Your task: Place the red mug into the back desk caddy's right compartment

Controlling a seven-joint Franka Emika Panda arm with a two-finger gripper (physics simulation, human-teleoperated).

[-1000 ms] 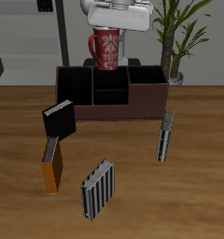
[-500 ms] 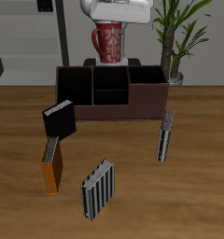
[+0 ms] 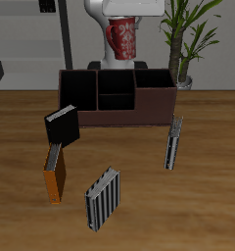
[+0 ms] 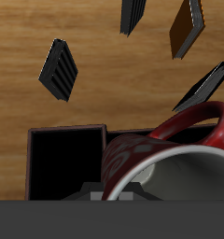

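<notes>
- Gripper [image 3: 122, 12] clamped on the red mug [image 3: 121, 37], carried high above the back desk caddy [image 3: 117, 96].
- Mid-transport, roughly over the middle cells.
- Next up: slide over the right compartment [image 3: 154, 85], then lower straight in without clipping dividers.

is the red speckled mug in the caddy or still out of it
Out. The red speckled ceramic mug hangs in the gripper, above the long reddish-brown desk caddy, clear of its walls; the undivided end section holds nothing.
</notes>
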